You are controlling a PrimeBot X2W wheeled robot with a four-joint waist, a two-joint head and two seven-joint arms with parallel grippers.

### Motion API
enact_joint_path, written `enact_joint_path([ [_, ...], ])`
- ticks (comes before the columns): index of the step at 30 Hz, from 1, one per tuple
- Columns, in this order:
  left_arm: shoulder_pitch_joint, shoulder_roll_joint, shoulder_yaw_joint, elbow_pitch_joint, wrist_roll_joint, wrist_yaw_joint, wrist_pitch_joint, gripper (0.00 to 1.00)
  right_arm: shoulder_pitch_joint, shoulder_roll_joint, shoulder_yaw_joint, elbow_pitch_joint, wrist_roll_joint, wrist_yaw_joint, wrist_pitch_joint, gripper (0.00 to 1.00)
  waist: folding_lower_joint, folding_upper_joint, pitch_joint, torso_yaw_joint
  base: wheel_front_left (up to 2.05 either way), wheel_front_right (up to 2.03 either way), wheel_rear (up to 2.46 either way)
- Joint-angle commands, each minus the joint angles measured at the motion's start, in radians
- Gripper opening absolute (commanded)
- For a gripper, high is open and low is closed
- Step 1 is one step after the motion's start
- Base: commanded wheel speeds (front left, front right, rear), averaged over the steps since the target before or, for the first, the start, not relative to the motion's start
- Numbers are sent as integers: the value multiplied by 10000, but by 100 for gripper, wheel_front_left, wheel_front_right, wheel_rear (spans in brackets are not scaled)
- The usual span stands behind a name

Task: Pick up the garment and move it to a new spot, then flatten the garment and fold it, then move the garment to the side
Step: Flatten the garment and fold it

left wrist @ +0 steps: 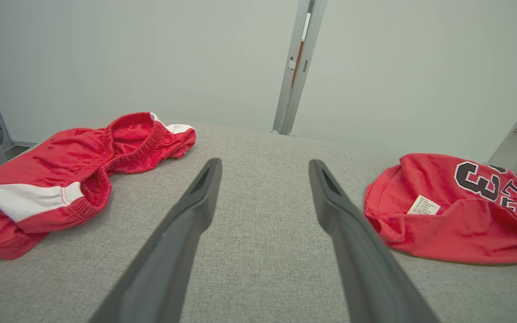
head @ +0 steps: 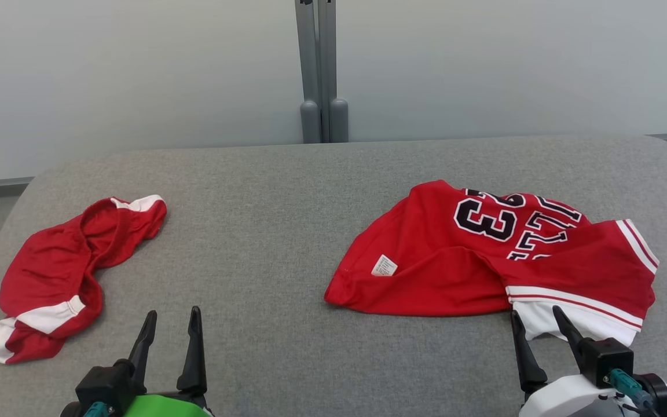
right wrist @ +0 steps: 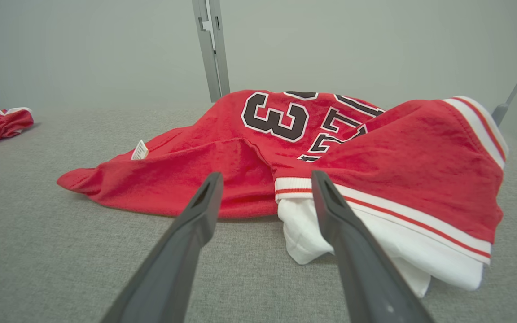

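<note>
A crumpled red jersey garment [head: 455, 260] with black numbers and white-striped trim lies on the right half of the grey padded table [head: 275, 220]. It also shows in the left wrist view [left wrist: 456, 224] and the right wrist view [right wrist: 375, 157]. My right gripper [head: 535, 311] stands open just in front of its white hem, nothing between the fingers [right wrist: 267, 175]. My left gripper [head: 172, 313] is open over bare table at the lower left [left wrist: 265, 162], apart from any cloth.
Red shorts [head: 61, 272] with white bands lie bunched at the table's left edge [left wrist: 61, 175]. A grey post [head: 322, 69] rises behind the table against a pale wall. The table's corners are rounded.
</note>
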Motion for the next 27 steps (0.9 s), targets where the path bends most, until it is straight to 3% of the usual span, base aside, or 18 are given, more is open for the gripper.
enact_joint_path([
  [1,41,30,-19,22,98,34,-5,100,25,-33,26,-32,60,-16,-41,100,-1,0,10,-58,0,0,0],
  [7,-856,29,-734,756,6,-56,-7,100,-99,-33,41,-179,22,-16,-68,100,-1,0,184,-448,0,0,0],
  [17,-4042,33,-2345,4547,-971,-42,612,100,-260,-31,625,-441,217,-14,52,100,-1,0,909,-2008,0,0,0],
  [27,-6703,88,-2649,6909,-1119,105,1305,100,-613,-23,967,-645,358,-14,93,100,-1,0,1881,-3531,0,0,0],
])
